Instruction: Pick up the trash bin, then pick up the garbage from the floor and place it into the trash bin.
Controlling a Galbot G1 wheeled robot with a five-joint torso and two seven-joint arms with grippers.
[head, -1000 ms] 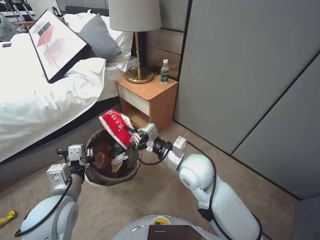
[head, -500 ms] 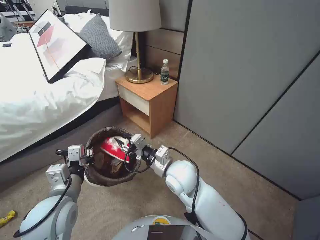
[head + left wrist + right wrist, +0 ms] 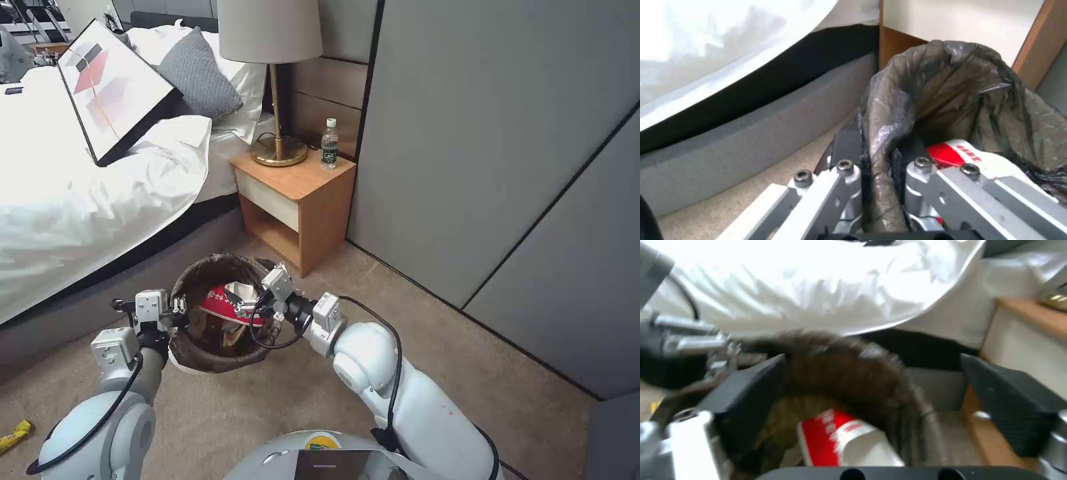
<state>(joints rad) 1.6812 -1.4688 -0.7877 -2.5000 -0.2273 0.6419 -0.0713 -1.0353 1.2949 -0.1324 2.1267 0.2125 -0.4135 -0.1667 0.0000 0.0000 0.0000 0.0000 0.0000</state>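
Hanging above beige carpet beside the nightstand, the trash bin.

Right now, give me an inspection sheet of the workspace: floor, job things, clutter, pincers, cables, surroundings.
Surface: beige carpet.
Job's things: trash bin held off the floor, dark bag over its rim; red-and-white packet lying inside on other litter.
Clutter: yellow wrapper on the carpet at the robot's left.
Grippers: left pincer shut on the bin's rim; right pincer open above the bin, packet released.
Cables: black cable looping at the right wrist, over the bin's rim.
Surroundings: bed, nightstand with lamp and water bottle.
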